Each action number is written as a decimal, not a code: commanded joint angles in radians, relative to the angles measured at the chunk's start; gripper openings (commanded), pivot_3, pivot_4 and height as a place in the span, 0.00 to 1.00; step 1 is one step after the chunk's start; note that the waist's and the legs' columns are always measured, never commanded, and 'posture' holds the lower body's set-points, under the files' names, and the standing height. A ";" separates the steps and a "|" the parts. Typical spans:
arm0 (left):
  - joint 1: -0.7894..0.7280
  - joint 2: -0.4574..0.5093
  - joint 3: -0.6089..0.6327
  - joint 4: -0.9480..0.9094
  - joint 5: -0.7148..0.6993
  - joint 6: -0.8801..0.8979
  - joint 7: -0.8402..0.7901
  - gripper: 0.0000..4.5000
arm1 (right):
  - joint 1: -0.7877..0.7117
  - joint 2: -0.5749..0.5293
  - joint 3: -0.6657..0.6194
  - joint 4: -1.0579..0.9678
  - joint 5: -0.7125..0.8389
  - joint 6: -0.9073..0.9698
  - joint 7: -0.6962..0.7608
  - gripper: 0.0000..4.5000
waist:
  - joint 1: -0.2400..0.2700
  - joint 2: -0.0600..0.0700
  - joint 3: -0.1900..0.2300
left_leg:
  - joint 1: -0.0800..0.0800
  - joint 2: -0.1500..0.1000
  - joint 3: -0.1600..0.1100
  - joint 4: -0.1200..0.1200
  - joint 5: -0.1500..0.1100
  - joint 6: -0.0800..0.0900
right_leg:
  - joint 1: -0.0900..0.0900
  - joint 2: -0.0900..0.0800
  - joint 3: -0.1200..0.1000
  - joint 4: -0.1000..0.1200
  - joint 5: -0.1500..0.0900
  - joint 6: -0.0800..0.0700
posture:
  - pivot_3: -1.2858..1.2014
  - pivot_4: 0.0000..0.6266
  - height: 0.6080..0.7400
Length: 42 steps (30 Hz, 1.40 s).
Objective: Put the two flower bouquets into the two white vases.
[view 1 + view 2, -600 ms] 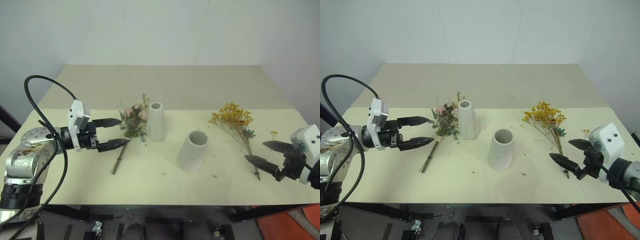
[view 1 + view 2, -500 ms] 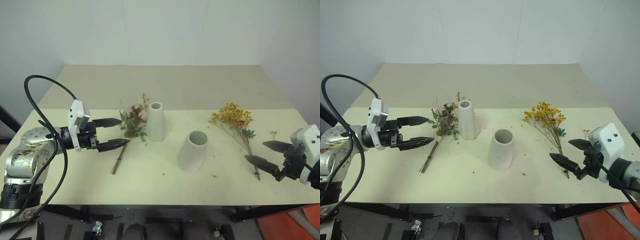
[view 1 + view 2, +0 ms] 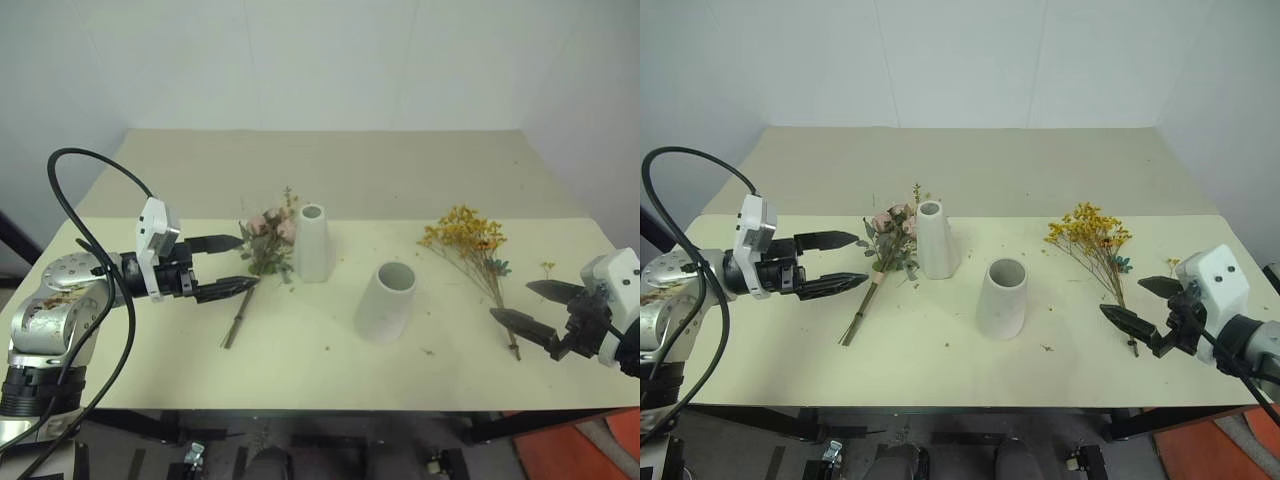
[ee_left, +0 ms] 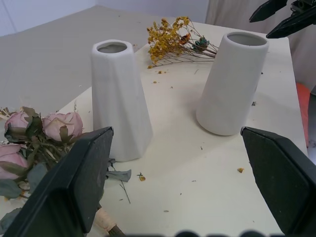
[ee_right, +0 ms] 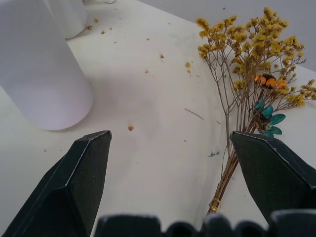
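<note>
Both bouquets lie flat on the table (image 3: 330,380), nothing vased yet. The left gripper (image 3: 228,266) hangs wide open beside the rose bouquet (image 3: 262,243), left of the tall vase (image 3: 312,243); the right gripper (image 3: 534,310), equally wide, sits near the yellow spray (image 3: 470,240), right of the short vase (image 3: 386,300). Since the earlier frames, practically nothing has shifted (grasping seems next).

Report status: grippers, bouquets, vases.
Left gripper open by the roses; right gripper open at the yellow spray stems. Both bouquets flat on the table. Tall vase and wide vase upright, empty. Nothing in the way.
</note>
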 commanded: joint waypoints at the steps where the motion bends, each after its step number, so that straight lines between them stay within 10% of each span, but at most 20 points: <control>1: -0.031 0.003 0.000 -0.023 -0.010 -0.014 -0.004 1.00 | -0.018 -0.017 -0.002 -0.004 -0.008 -0.003 -0.015 0.99 | 0.000 0.000 0.000 | 0.000 0.000 0.000 0.000 0.000 0.000 | 0.000 0.000 0.000 0.000 0.000 0.000 | 0.52 0.24 1.00; 19: -0.166 0.070 -0.207 -0.008 0.214 0.283 0.242 1.00 | -0.162 -0.040 0.004 -0.038 0.110 -0.027 0.046 0.99 | -0.002 0.000 0.000 | 0.000 0.000 0.000 0.000 0.000 0.000 | 0.000 0.000 0.000 0.000 0.000 0.000 | 0.52 0.24 1.00; 42: -0.469 -0.094 -0.538 0.124 0.286 0.895 0.465 1.00 | -0.318 -0.092 0.097 0.037 0.122 -0.062 0.129 0.99 | -0.001 -0.001 0.001 | -0.001 -0.001 0.000 0.001 0.000 0.000 | -0.001 0.000 0.000 0.002 0.000 0.000 | 0.52 0.24 1.00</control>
